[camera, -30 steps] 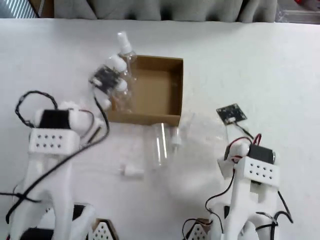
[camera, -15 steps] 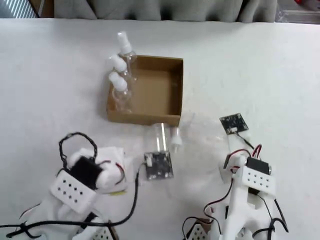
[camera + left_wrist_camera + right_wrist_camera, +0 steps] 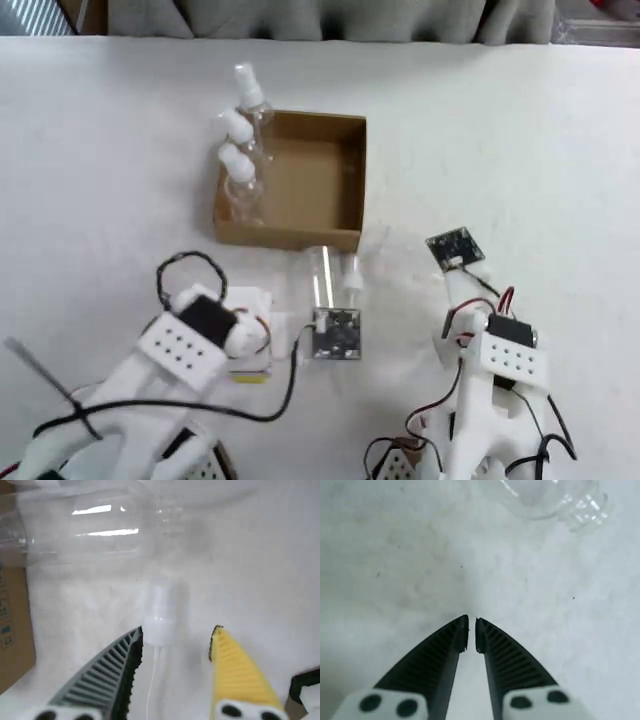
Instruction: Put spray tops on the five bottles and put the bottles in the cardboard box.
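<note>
Cardboard box (image 3: 290,237) first: three capped bottles (image 3: 238,128) stand along its left wall, so that share of the job looks done, though I can't tell whether the far one is fully inside. A second ago my left arm was up at that wall beside them; since then it has swung back down and across the table (image 3: 520,120). Now the left gripper (image 3: 177,629) sits spread wide and holding nothing, with the loose spray top (image 3: 160,617) lying between the grey and yellow fingers, close against the grey one, its thin dip tube trailing back toward the wrist. Just beyond the top lies an uncapped clear bottle (image 3: 90,525) on its side, close to the box's front wall. I read this as the drop-off finished and the next cap lined up for a pick: closing here should catch the top, though it sits off-centre and could skid on the smooth table. Meanwhile the right arm has only shifted a little; the right gripper (image 3: 471,622) hangs over bare table with its fingers all but pressed together and nothing between them, and another open-necked bottle (image 3: 545,495) lies ahead of it, waiting.
</note>
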`<action>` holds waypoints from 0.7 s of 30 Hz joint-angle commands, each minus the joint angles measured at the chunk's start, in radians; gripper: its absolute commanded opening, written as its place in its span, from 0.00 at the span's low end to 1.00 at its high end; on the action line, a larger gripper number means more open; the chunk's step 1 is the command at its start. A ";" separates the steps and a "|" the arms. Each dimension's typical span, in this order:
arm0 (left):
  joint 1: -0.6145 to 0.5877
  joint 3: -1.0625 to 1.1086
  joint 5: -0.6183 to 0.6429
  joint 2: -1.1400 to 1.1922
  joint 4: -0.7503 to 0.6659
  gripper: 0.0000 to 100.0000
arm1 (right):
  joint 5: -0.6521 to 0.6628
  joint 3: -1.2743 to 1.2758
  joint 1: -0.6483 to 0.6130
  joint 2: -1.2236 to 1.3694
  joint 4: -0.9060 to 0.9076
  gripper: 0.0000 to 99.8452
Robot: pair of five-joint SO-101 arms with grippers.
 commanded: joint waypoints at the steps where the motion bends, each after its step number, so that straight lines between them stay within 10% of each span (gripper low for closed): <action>1: -0.050 -0.084 -0.009 0.120 -0.048 0.22 | 0.011 -0.005 -0.004 -0.018 0.001 0.02; 21: -0.033 -0.152 0.071 0.453 -0.141 0.11 | 0.012 -0.005 -0.001 -0.018 0.002 0.02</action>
